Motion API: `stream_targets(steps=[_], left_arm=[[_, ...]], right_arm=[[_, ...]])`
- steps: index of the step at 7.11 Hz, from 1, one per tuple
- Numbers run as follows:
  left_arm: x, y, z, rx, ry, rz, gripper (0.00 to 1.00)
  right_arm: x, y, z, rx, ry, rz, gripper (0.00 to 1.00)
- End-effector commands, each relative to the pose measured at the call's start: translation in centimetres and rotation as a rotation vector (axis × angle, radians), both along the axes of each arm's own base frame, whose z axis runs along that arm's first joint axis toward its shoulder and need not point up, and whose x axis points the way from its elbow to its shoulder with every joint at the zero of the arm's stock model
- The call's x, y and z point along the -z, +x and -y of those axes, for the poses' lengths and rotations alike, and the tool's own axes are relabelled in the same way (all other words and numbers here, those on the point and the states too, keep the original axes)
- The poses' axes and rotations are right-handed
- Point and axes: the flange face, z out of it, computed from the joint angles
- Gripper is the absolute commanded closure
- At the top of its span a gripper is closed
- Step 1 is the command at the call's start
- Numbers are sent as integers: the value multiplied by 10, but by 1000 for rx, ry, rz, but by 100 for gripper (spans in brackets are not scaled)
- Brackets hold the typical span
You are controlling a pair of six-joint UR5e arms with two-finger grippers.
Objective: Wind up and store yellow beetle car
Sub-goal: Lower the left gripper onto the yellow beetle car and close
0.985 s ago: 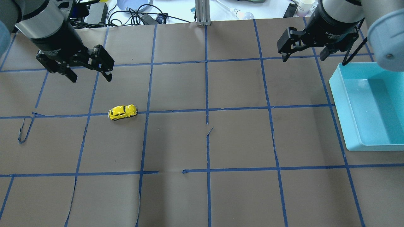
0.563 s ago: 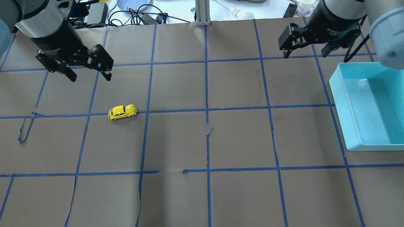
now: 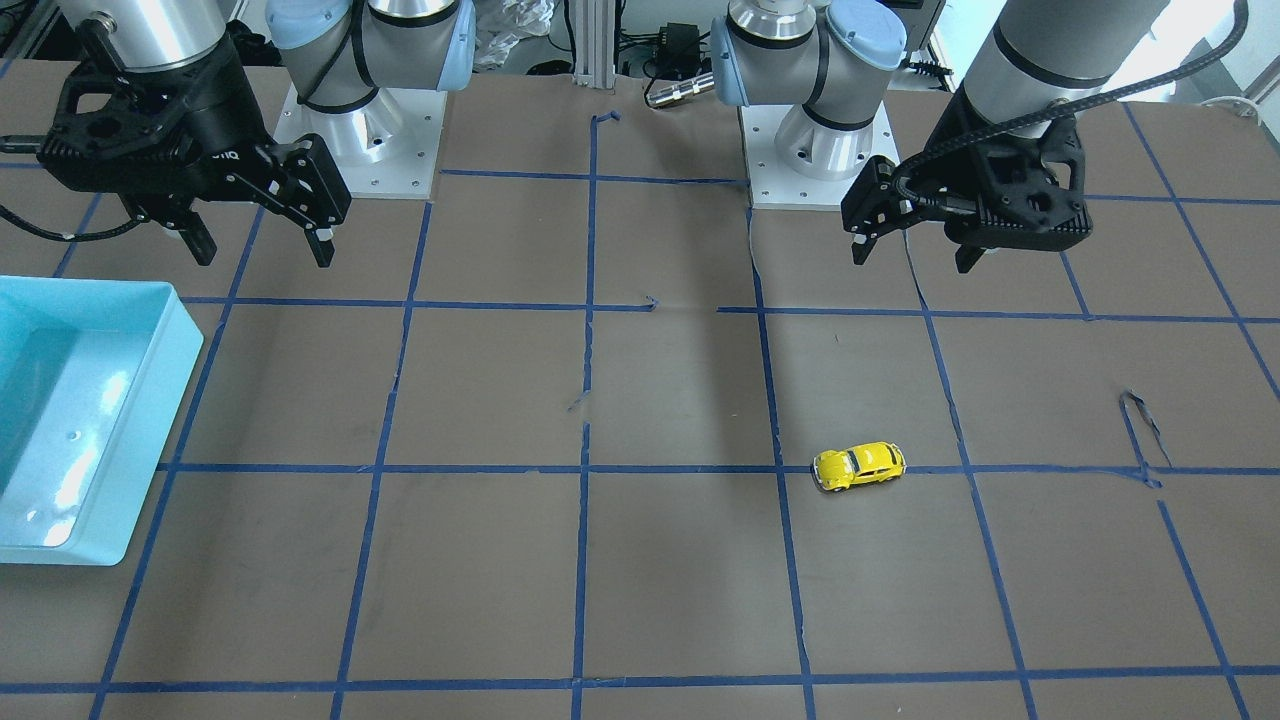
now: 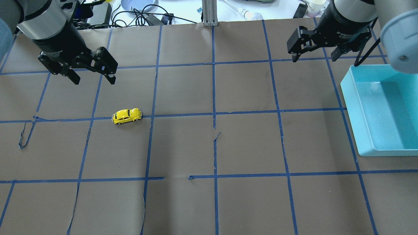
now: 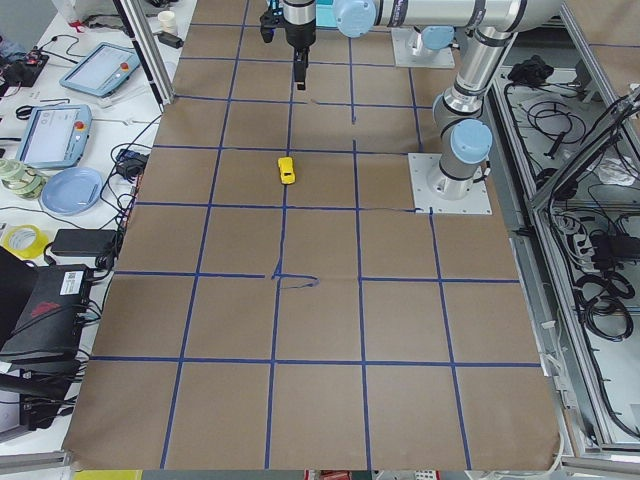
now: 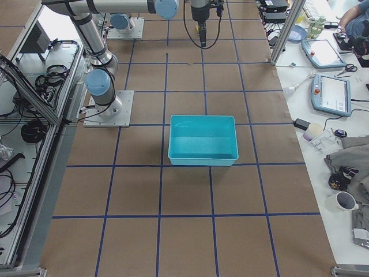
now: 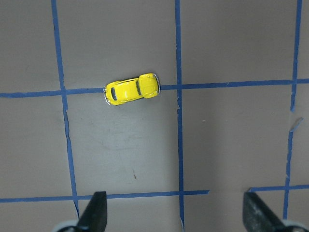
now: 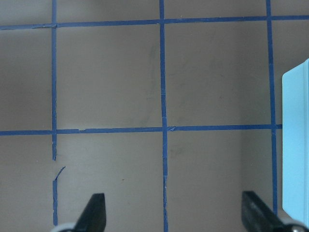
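Observation:
The yellow beetle car (image 4: 127, 116) stands on its wheels on a blue tape line on the brown table, left of centre. It also shows in the front view (image 3: 859, 466) and the left wrist view (image 7: 132, 89). My left gripper (image 4: 94, 80) hangs open and empty above the table, beyond the car and a little to its left (image 3: 912, 260). My right gripper (image 4: 314, 59) is open and empty at the far right, just off the far left corner of the turquoise bin (image 4: 349, 98). The bin looks empty.
The bin's edge shows at the right of the right wrist view (image 8: 297, 145). A peeled loop of blue tape (image 4: 24, 137) lies at the table's left. An aluminium post (image 4: 210, 13), cables and a plate sit beyond the far edge.
My right gripper has stayed still near the bin's corner. The car and my left gripper have not moved.

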Motion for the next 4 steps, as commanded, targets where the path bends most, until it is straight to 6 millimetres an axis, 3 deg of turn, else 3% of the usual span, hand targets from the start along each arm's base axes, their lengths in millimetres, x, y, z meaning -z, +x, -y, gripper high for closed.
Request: stream_targets(steps=[1,3,4], left_arm=[[3,1,2,11,5,8,0],[13,6,-9,372,26,-2,0],[34,27,2,463,55,-26,0]], right_arm=[[-1,1,-3,-1,3,7,0],[3,1,-2,-1,12,7,0],[4,1,-3,-1,15,7,0]])
